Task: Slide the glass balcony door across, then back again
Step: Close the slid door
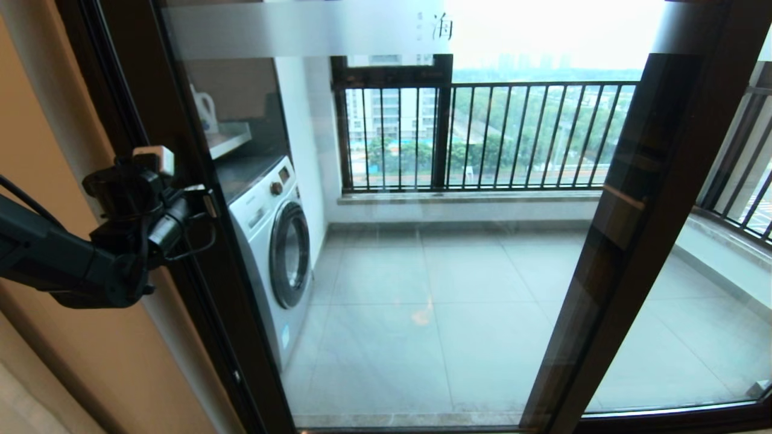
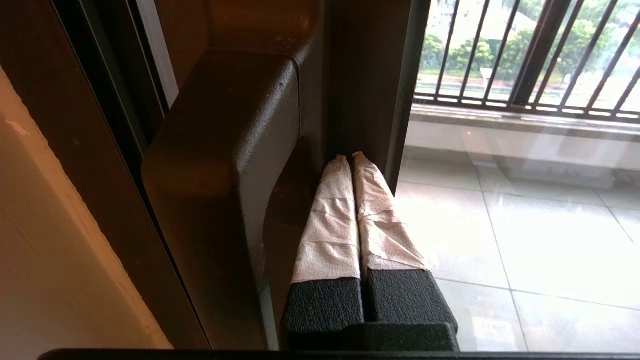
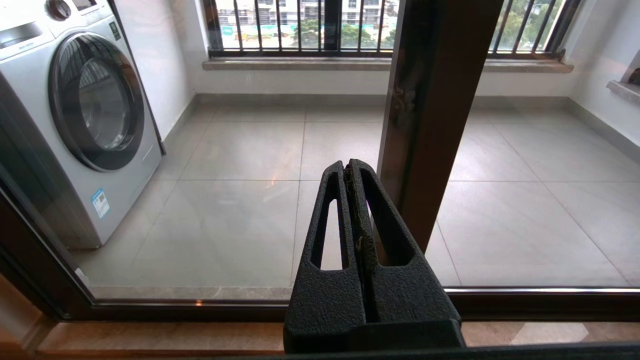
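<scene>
The glass balcony door (image 1: 452, 271) fills the head view, with a dark brown frame (image 1: 181, 120) and a frosted top strip bearing a Chinese character (image 1: 442, 27). My left gripper (image 1: 202, 204) is raised against the door's left stile. In the left wrist view its tape-wrapped fingers (image 2: 332, 215) are shut together with nothing between them. They sit tucked beside the dark bar handle (image 2: 220, 175), and the left gripper's tips (image 2: 350, 157) touch the stile. My right gripper (image 3: 350, 167) hangs low before the glass, shut and empty, out of the head view.
A white washing machine (image 1: 274, 241) stands behind the glass at left, below a shelf with a detergent bottle (image 1: 208, 111). Black railing bars (image 1: 482, 132) line the balcony's far side. Another dark vertical stile (image 1: 639, 229) crosses at right. An orange wall (image 1: 48, 120) lies to the left.
</scene>
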Available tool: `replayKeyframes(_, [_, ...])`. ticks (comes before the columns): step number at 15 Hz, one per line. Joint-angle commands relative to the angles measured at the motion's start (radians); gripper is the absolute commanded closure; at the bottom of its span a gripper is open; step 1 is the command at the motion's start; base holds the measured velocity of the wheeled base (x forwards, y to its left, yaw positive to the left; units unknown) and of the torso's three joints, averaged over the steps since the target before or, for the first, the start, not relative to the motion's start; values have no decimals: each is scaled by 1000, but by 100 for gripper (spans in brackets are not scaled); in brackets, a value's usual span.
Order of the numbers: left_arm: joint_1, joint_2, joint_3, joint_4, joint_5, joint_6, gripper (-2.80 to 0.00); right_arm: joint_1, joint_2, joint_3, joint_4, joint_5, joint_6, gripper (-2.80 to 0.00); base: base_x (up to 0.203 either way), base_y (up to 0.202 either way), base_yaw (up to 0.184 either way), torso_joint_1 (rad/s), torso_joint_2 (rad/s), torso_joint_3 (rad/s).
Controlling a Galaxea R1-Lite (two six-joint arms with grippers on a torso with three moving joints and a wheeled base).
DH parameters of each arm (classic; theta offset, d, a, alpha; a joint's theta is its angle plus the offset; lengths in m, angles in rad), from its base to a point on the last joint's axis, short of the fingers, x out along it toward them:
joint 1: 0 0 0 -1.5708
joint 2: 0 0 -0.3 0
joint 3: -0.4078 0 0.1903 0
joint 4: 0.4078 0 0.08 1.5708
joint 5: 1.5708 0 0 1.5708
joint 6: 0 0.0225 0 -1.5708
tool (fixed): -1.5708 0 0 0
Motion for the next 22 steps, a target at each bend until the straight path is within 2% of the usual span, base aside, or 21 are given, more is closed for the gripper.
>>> replayKeyframes(1, [9, 6, -1, -9, 6, 2, 0, 0, 0, 9, -1, 1, -1, 0, 0, 0, 0, 0, 0, 0])
replayKeyframes(6, [43, 35, -12, -12, -4, 31, 0, 0, 0, 10, 0, 1, -1, 0, 0, 0, 0, 0, 0, 0])
replayKeyframes(12, [71, 41, -17, -10, -9, 35, 0, 0, 0, 9, 0, 1, -1, 0, 0, 0, 0, 0, 0, 0])
replayKeyframes(16, [110, 51, -17, -12, -45, 38, 0, 0, 0, 10, 0, 1, -1, 0, 0, 0, 0, 0, 0, 0])
replayKeyframes(22, [113, 44, -25, -12, -47, 38, 0, 0, 0, 9, 0, 1, -1, 0, 0, 0, 0, 0, 0, 0])
